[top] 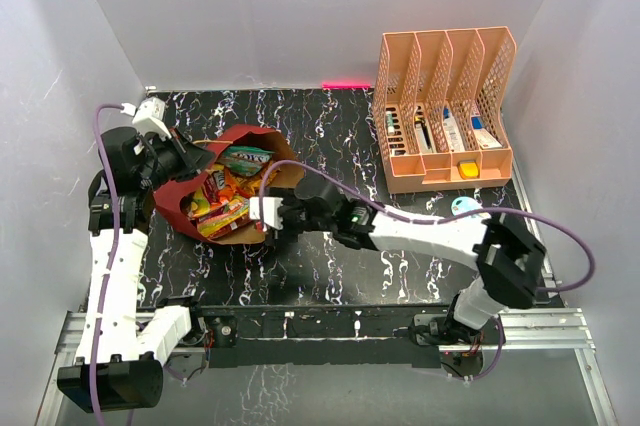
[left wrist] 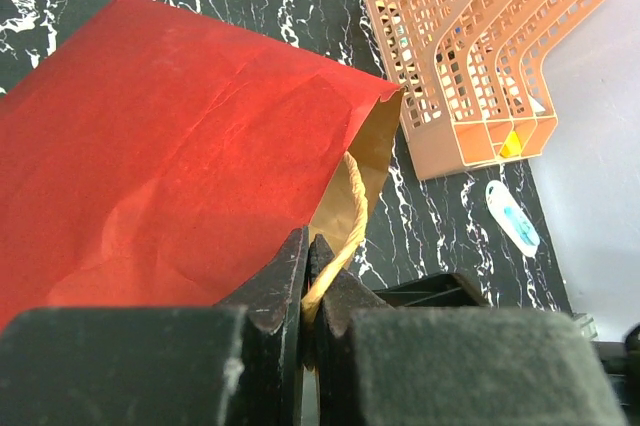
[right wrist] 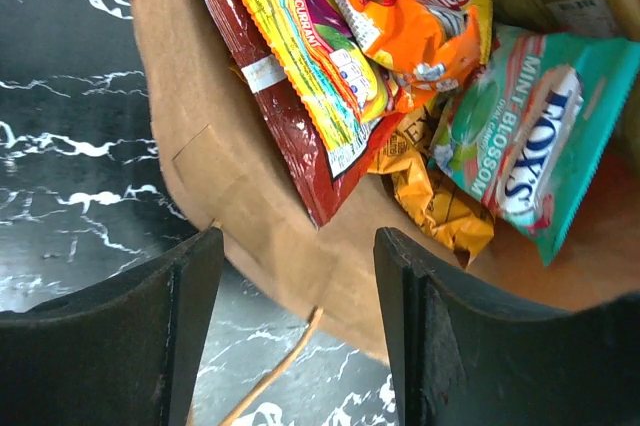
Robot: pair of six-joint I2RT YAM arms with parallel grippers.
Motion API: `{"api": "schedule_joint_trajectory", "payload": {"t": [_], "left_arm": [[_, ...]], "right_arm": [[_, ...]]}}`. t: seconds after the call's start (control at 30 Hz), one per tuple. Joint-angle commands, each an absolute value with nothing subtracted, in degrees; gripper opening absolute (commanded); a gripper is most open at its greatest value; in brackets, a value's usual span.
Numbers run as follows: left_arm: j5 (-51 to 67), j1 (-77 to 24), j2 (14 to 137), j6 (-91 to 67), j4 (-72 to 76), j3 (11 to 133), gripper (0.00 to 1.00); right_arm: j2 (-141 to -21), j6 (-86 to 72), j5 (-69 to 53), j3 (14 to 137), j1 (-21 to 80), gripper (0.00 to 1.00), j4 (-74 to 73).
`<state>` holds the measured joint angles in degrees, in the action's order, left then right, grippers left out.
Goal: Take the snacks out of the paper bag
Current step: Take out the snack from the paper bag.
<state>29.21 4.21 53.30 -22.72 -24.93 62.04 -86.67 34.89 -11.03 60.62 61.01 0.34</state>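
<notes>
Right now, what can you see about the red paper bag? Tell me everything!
The paper bag is dark red outside and plain brown inside, and its paper looks a bit creased. It lies tilted on the black marbled table with its mouth wide open. Shiny snacks in orange, red, yellow and teal are piled inside. The left gripper is shut on its thin twisted handle. The right gripper is open at the brown rim of the mouth.

paper bag (top: pixel 168 204): dark red, on its side, mouth open, handle in my left gripper (left wrist: pixel 308 246) | snacks (top: pixel 222 204): orange, red, yellow, teal packets inside
</notes>
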Motion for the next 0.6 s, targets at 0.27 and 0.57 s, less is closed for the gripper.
{"api": "schedule_joint_trajectory", "payload": {"t": [0.27,0.57], "left_arm": [[26.33,3.75,52.39,-20.75,-26.98,65.71,0.00],[26.37,3.64,53.11,-20.91,-26.72,66.89,0.00]], "right_arm": [[-101.36,50.08,-13.67,68.90,60.42,0.62,11.53],[-107.56,51.23,-14.86,71.53,60.29,0.64,13.59]]}}
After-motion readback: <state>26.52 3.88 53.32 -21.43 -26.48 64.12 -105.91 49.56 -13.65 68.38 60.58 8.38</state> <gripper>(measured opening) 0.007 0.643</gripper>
